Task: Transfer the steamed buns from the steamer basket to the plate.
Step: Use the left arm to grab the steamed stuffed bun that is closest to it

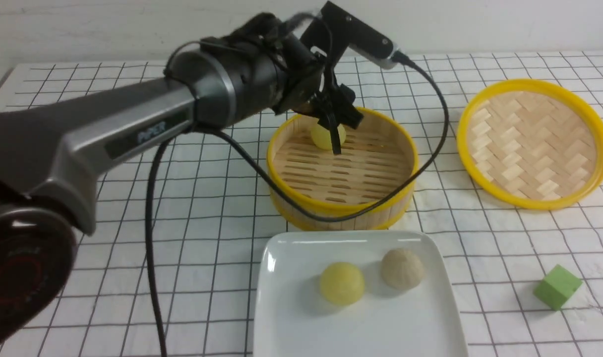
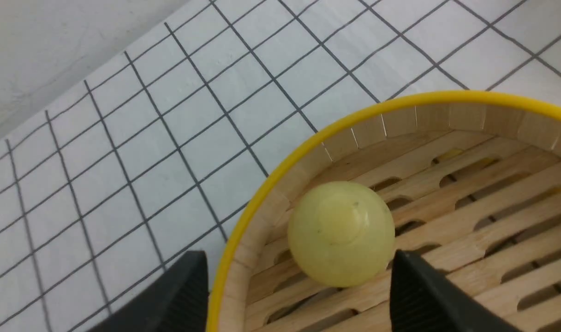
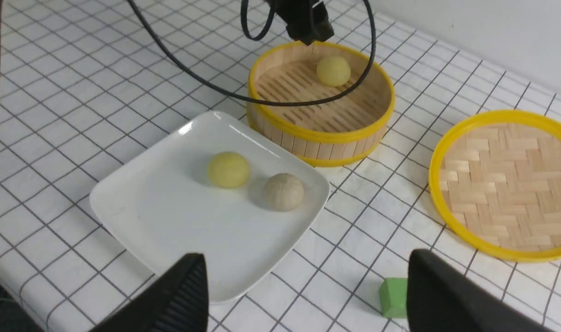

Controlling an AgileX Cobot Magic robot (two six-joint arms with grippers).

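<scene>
my left gripper (image 2: 298, 272) hovers over the steamer basket (image 2: 271, 184), fingers (image 2: 419, 295) spread and empty; the last yellow bun (image 2: 340, 233) lies inside against the wall; one finger looks outside the rim, so i would nudge inward before lowering, then close softly and lift straight up

A shallow round lid (image 1: 533, 144) with a yellow rim and a herringbone weave is seen resting on the right side of a white table (image 1: 207, 218) ruled with a dark grid. A small green cube (image 1: 557, 286) is set on the same surface, towards the near side and well apart from the lid. A plain pale wall (image 1: 108, 29) is seen behind.
</scene>
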